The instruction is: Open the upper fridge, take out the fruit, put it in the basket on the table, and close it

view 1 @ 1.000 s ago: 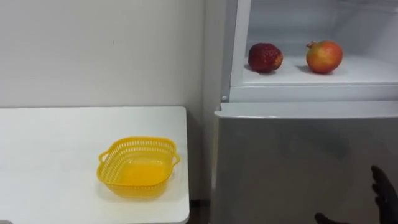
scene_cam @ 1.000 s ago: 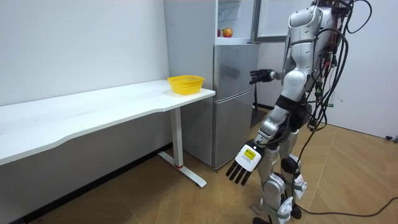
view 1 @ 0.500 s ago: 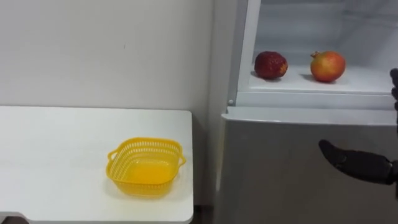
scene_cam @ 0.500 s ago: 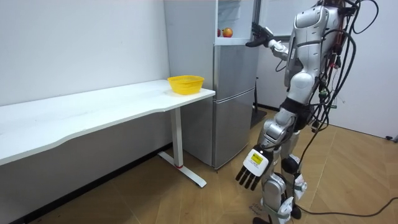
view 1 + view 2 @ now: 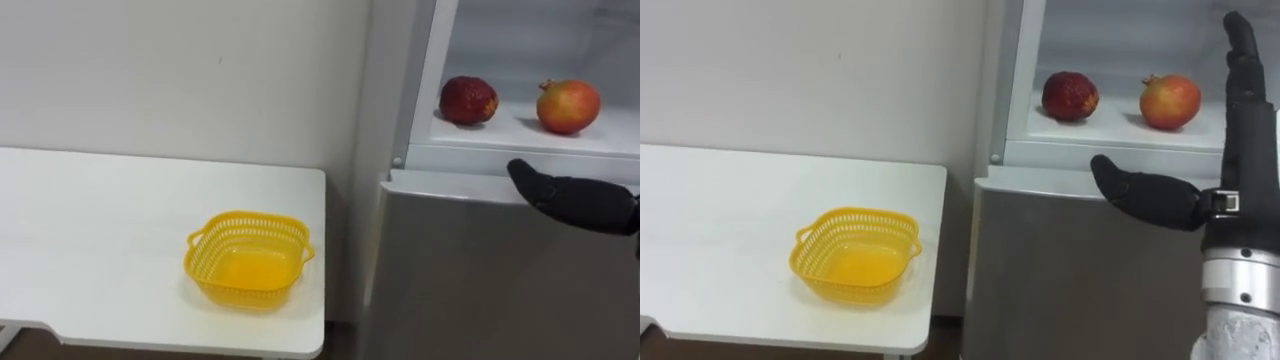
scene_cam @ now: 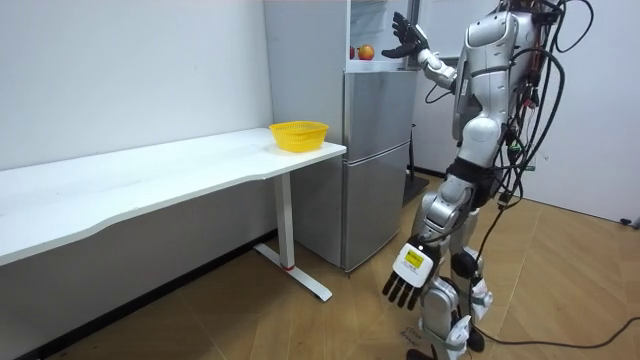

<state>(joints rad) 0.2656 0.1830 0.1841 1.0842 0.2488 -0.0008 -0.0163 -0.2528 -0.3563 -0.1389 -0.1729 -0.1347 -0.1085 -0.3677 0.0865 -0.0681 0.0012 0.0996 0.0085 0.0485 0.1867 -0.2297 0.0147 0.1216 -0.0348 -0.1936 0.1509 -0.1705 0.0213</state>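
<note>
1. Position: the robot stands upright facing the fridge (image 6: 378,160), just at the room view's right of the white table (image 5: 720,230).
2. Upper compartment: it is open. Two fruits sit on its white shelf (image 5: 1110,132), a dark red fruit (image 5: 1070,96) to the left and a red-and-yellow fruit (image 5: 1170,101) to the right, apart from each other.
3. Right hand (image 5: 1243,150): it is held up at shelf height in front of the compartment, fingers straight and upright and the thumb spread out to the left. It grips nothing. It is near the red-and-yellow fruit, on that fruit's right, and clear of both fruits. The thumb lies across the ledge below the shelf.
4. Left hand (image 6: 405,280): it hangs beside the leg, fingers straight and pointing at the floor.
5. Surroundings: the lower fridge door (image 5: 1080,280) is closed. A yellow basket (image 5: 853,255) stands on the table near the corner next to the fridge.
</note>
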